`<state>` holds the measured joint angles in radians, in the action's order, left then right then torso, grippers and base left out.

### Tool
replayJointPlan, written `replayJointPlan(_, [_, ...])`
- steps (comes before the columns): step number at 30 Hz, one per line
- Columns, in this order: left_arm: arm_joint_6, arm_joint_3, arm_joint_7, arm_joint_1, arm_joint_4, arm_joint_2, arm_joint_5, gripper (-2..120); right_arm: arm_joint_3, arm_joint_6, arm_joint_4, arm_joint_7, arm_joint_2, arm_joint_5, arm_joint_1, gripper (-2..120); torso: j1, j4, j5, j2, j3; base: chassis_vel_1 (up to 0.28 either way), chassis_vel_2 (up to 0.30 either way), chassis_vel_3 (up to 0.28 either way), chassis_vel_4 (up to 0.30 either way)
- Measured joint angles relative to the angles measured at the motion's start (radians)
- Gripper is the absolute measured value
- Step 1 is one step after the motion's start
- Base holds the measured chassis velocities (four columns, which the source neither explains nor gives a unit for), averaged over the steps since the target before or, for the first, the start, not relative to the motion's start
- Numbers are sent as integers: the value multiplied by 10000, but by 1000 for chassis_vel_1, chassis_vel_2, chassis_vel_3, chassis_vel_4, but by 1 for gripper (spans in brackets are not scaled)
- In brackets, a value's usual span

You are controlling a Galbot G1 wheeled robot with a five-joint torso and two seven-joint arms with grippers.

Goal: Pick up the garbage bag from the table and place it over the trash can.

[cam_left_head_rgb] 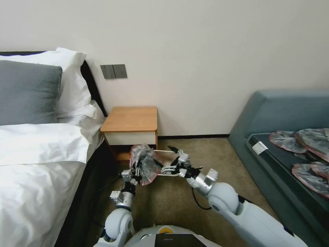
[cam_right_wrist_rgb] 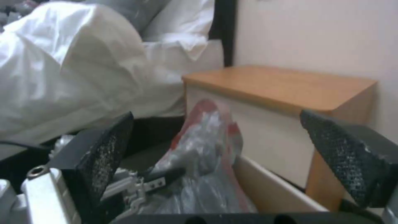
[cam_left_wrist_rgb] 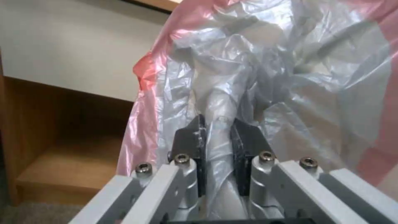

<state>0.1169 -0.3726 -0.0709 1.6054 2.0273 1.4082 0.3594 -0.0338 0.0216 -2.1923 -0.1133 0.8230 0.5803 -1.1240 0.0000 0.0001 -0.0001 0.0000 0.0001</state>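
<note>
The garbage bag (cam_left_head_rgb: 145,165) is a crumpled grey plastic bundle with a pinkish-red rim, held in the air in front of the table (cam_left_head_rgb: 132,118). My left gripper (cam_left_head_rgb: 136,172) is shut on its lower folds; in the left wrist view the black fingers (cam_left_wrist_rgb: 188,140) pinch a strand of the bag (cam_left_wrist_rgb: 269,77). My right gripper (cam_left_head_rgb: 167,159) stands open just right of the bag, above the trash can (cam_left_head_rgb: 168,175), whose pale rim shows behind it. In the right wrist view the open gripper (cam_right_wrist_rgb: 224,133) frames the bag (cam_right_wrist_rgb: 207,149), with the can's rim (cam_right_wrist_rgb: 269,183) and the table (cam_right_wrist_rgb: 282,84) beyond.
A bed (cam_left_head_rgb: 37,164) with white sheets and pillows runs along the left. A blue-grey sofa (cam_left_head_rgb: 274,113) on the right carries a dark tray with several more bags (cam_left_head_rgb: 308,144). Open carpet (cam_left_head_rgb: 164,202) lies between them, in front of the wall.
</note>
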Motion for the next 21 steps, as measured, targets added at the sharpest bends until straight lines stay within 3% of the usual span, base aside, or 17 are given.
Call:
replayJointPlan(7, [111,-97,7,29,38,0,-33,11,-1229,315,1041,336,388,402,1225,100,0,0,1,0,0,0,0,0,0])
replayJointPlan(11, [126,-151,7,52,122,-13,-11,11,-1495,322,1389,414,501,345,1463,92,0,0,1,0,0,0,0,0,0])
replayJointPlan(14, [129,-191,5,65,200,-30,22,11,-1666,321,1569,415,612,221,1498,76,0,-2,0,0,-1,0,0,0,0])
replayJointPlan(21, [140,-198,5,69,273,-63,67,11,-1766,302,1773,415,780,1,1548,58,0,-1,0,-1,-1,0,0,0,0])
